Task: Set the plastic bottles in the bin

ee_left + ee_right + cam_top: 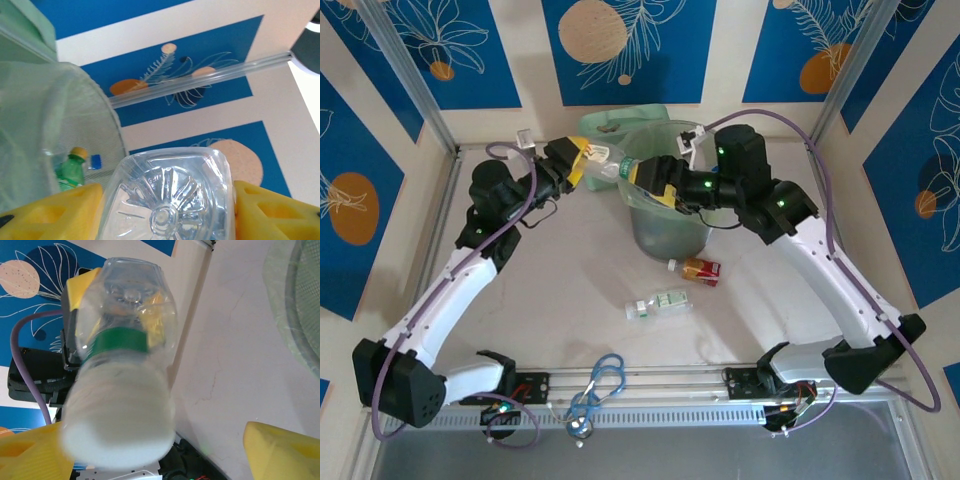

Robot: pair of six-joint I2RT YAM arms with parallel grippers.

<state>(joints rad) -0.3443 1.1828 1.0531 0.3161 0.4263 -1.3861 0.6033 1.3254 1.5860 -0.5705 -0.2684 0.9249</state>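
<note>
subject: clear green-banded bottle (608, 160). it is up off the counter (570, 280), lying roughly level, cap end at the left rim of the bin (670, 235).

claw state: my left claw (585, 165) is clamped on the bottle's base end. in the left wrist view the ribbed bottom sits between my yellow pads (270, 210). my right claw (642, 180) is at the cap end with its jaws spread wide. in the right wrist view one finger is well clear of the white cap and the other is close beside it. i judge it is holding nothing.

handling: the bottle looks empty, so i expect it to be light. the wall is thin and glossy, so it is likely to dent under pressure and slide on a smooth pad. the base and the shoulder near the green band should be the stiffest places to grip. the mid-body is the weakest. it should survive a drop into the bin.

count:
- held: one bottle.
- on the counter: two bottles, both lying down near the bin. one is a red-labelled bottle (696, 268), the other a clear bottle with a green label (658, 303).
- inside the bin: one green bottle (70, 172) seen through the wall, with a blue cap (96, 161) beside it. i cannot tell how many more are in there.
- bins: one.
- other items: one mint-green box (615, 122) behind the bin, and one set of blue loops (605, 375) at the near edge.
</note>
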